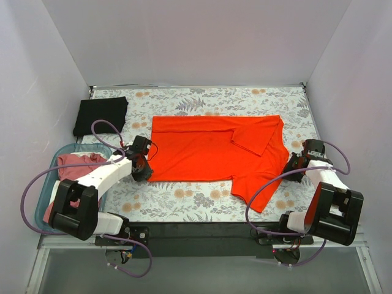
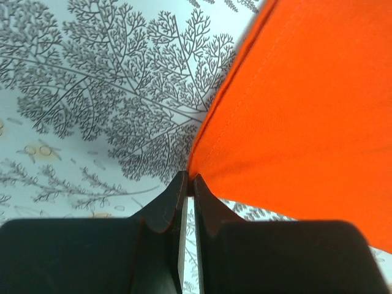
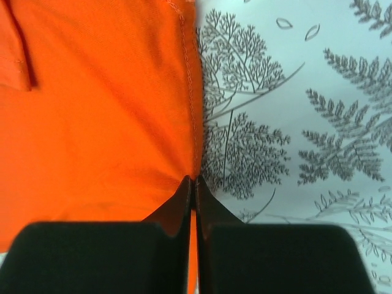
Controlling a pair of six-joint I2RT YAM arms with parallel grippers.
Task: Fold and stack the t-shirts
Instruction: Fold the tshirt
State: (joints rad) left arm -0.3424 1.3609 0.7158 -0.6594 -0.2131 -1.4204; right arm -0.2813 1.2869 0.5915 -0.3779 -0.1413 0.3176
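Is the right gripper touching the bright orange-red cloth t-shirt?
Touching. The right wrist view shows the right gripper shut on the stitched edge of the bright orange-red cloth t-shirt.

- Your top view is bright and even, lit from above. You get only soft, thin shadows along the folds of the orange-red t-shirt (image 1: 208, 150).
- No glare on the floral tablecloth (image 1: 184, 196).
- Wrist views: the black fingers (image 2: 165, 211) are blurred up close, the fern print is sharp, and the saturated orange flattens cloth detail.
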